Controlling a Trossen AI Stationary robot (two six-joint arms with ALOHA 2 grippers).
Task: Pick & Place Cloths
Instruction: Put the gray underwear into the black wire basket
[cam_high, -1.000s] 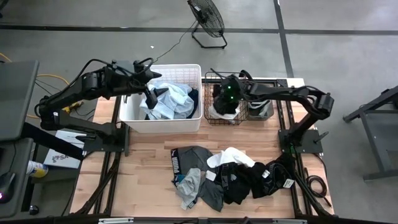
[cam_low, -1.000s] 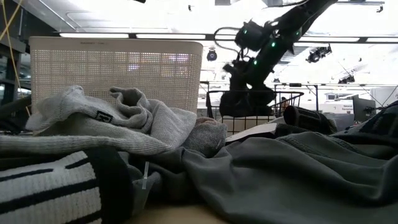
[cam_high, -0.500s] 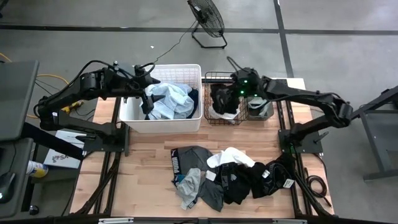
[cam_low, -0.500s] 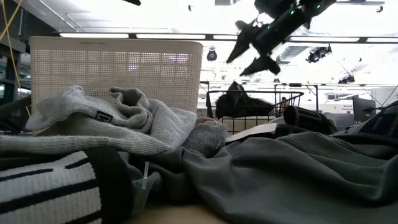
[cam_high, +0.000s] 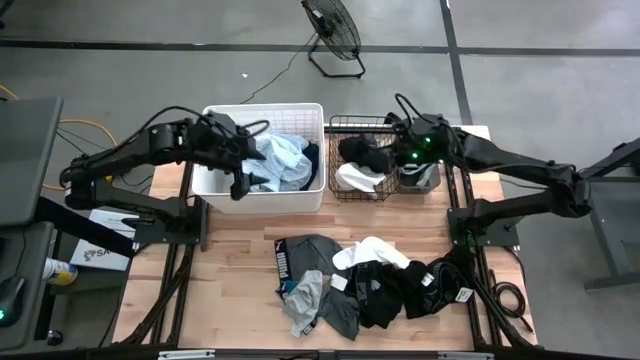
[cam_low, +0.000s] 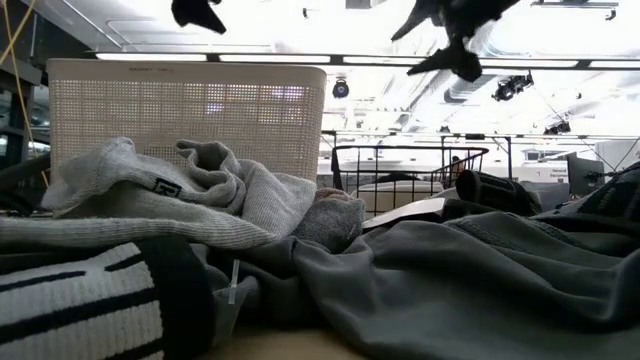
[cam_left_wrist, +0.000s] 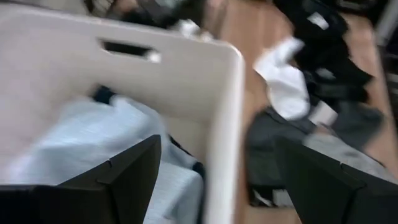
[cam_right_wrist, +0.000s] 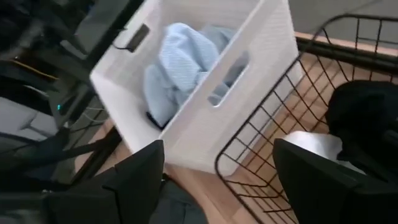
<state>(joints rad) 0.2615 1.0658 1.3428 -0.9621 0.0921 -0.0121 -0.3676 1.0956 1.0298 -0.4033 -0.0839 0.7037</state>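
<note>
Colours across the table, tub and basket

At upper centre of the high view, the white tub (cam_high: 262, 197) holds a light blue cloth (cam_high: 284, 160) with a strip of dark navy cloth (cam_high: 311, 157) at its right edge; beside it the black wire basket (cam_high: 375, 122) holds a black cloth (cam_high: 365, 152) above a white cloth (cam_high: 356, 177). On the pale wooden table (cam_high: 240, 275), lower centre, lie a dark grey garment (cam_high: 312, 253) with white lettering, a light grey cloth (cam_high: 303, 298), a white cloth piece (cam_high: 372, 252) and black cloths (cam_high: 400, 288) with small white tags. In the low view, lower left, a black-and-white striped cloth (cam_low: 85, 300) lies under a grey cloth (cam_low: 160, 195).
</note>
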